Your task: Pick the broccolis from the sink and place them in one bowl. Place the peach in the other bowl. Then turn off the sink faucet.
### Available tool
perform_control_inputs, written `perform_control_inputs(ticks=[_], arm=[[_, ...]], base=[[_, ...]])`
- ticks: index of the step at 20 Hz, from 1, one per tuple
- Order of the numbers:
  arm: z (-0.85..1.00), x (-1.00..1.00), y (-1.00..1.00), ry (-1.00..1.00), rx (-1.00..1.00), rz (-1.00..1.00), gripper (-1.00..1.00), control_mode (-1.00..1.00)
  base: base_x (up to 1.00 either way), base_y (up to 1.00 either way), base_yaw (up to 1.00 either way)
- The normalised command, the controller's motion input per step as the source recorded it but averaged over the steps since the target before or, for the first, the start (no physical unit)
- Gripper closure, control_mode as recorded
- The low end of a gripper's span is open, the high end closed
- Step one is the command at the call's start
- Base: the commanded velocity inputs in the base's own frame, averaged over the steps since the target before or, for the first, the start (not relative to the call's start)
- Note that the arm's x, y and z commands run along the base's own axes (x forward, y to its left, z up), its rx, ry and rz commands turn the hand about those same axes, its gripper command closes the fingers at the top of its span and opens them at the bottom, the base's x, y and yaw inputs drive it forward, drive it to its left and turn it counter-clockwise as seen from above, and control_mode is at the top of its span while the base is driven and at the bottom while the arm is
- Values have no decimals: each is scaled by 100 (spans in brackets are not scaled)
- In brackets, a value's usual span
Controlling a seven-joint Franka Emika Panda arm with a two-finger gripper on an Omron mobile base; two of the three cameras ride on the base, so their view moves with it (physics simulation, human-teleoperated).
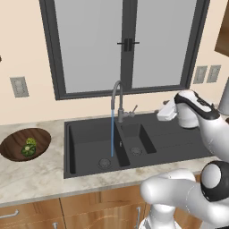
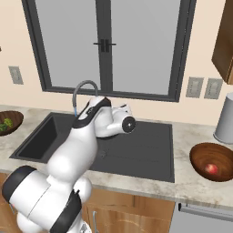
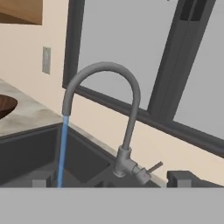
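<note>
A pale marble bench (image 1: 31,179) runs under a large dark-framed window (image 1: 125,44), with wooden cabinet fronts below and light switches on the cream wall. Set into the bench is a black sink (image 1: 89,152) with two basins and a flat drainboard on the right. The grey faucet (image 1: 117,100) arches up behind the divider between the basins, and a thin blue stream of water (image 1: 112,134) falls from its spout into the larger left basin, landing near the round drain. The faucet's small side lever (image 3: 153,167) sticks out to the right of its base. On the bench left of the sink sits a brown wooden bowl (image 1: 13,145) with the two green broccolis (image 1: 29,147) lying in it. On the bench right of the sink, in the right base view, a second wooden bowl (image 2: 200,157) holds the red-orange peach (image 2: 210,169), with a pale grey cylinder (image 2: 225,119) standing just behind it. The white arm reaches over the drainboard, and the tool (image 3: 111,179) is aimed at the faucet base from the right, its dark fingertips (image 3: 179,178) spread wide apart and gripping nothing, close to the lever but not touching it.
</note>
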Motion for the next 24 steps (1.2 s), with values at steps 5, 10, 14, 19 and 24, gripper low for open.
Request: perform_control_inputs(ticks=[5,10,14,19,24], arm=[[-14,32,0,0,1,0,-100,-100],[-12,36,-4,0,1,0,-100,-100],[-17,39,-13,0,0,0,-100,-100],[-25,14,-13,0,0,0,-100,-100],[-19,10,-1,0,0,0,-100,-100]], base=[[0,0,0],[0,0,0],[0,0,0],[0,0,0],[0,0,0]])
